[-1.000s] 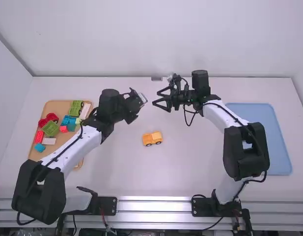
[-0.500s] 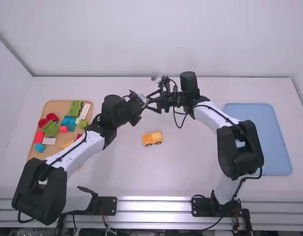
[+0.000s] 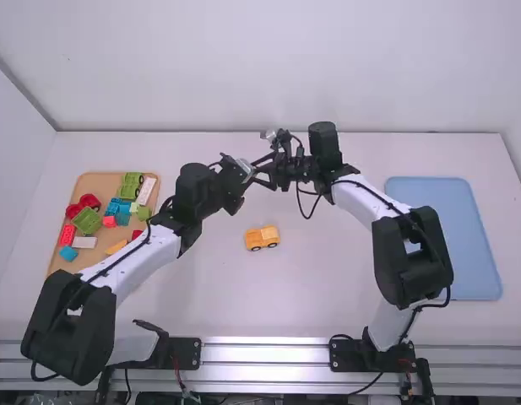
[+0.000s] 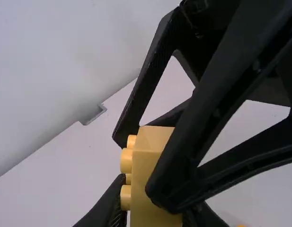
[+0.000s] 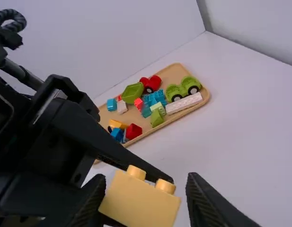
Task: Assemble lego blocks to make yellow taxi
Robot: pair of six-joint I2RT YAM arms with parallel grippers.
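Can see a smooth white table, bounded by pale walls at the back and sides; can also see metal rails along the near edge, a blue tray lying flat on the right, and a wooden tray on the left, loaded with red, green, blue, pink and yellow pieces.

Near the middle of the table, find a yellow-orange toy vehicle, with two black wheels on the near side; long axis running roughly left to right, slightly farther back at the right end; cannot tell front from rear.

Above the table, between both arms, find a yellow block, with round studs pointing away from the right arm and square to the fingers of the left gripper; cannot tell the long axis, being partly covered by both grippers.

Gripping the block with the left gripper, closed down on both sides; straddling the same block with the right gripper, parted a little wider than the block, with one fingertip just beside and a narrow gap between.
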